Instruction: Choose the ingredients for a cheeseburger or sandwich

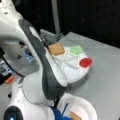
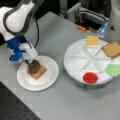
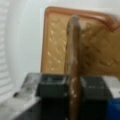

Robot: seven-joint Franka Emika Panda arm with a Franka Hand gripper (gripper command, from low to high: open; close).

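While the white Franka arm (image 2: 17, 17) bends over the grey table (image 2: 62, 100) in both front views, its bulk fills a front view's left (image 1: 42, 75) and hides most of what lies below it there. On the table sits a large white round tray with wedge-shaped compartments (image 2: 75, 58), toward a front view's right. In separate wedges it holds a tan-brown square bread slice (image 2: 111, 49), a yellow cheese square (image 2: 92, 40), a green leaf-shaped piece (image 2: 113, 69) and a red round piece (image 2: 90, 78); three of these show again in a front view, the bread (image 1: 56, 48), the green piece (image 1: 76, 49) and the red piece (image 1: 85, 62).

Well apart from the tray, toward a front view's left, lies a smaller white round plate (image 2: 48, 80). On it rests a second tan-brown square bread slice (image 2: 40, 73), flat.

The gripper (image 2: 31, 64), below its blue mount, is down over this plate. Its dark fingers (image 3: 51, 86) are closed on a dark brown round patty (image 3: 73, 57), held on edge between them, with the patty just above or touching the plate's bread slice (image 3: 55, 45); which of the two I cannot tell.
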